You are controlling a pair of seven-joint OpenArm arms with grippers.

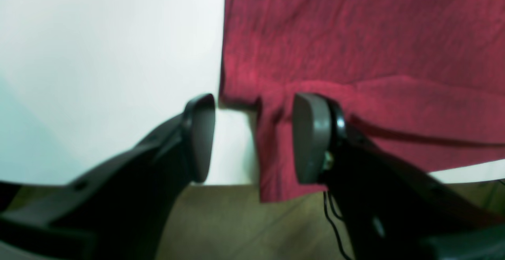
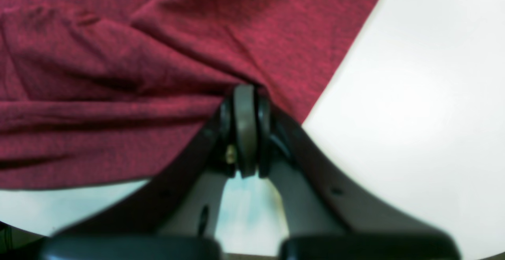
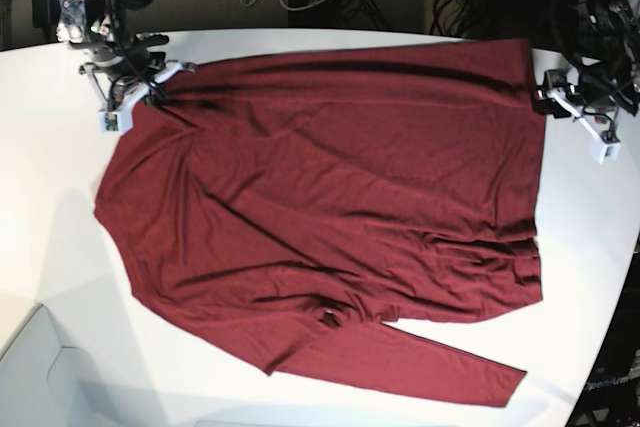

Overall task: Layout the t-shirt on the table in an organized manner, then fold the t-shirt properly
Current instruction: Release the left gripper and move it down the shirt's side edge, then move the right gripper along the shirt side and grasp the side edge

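Left wrist view: the left gripper (image 1: 252,137) is seen with fingers (image 1: 309,137) spread and nothing between them. A corner of the t-shirt (image 1: 355,55) hangs over the tabletop (image 1: 98,55) edge in the gap, toward the 3 o'clock finger; the cloth spreads from 12 to 3 o'clock.

Right wrist view: the right gripper (image 2: 245,133) is seen with fingers pressed together. Cloth bunches at the tips at 12 o'clock, so a pinch on the shirt edge is judged likely; the hold itself is hidden. The shirt fills 9 to 1 o'clock.

Base view: the shirt is spread wrinkled across the tabletop, long axis running 9 to 3 o'clock, one sleeve trailing to 5 o'clock. Right gripper (image 3: 135,97) at the 10 o'clock corner, left gripper (image 3: 560,92) just beside the 2 o'clock corner. The next move is judged to run down along the 3 o'clock side, the left gripper moving inward while the right stays put.
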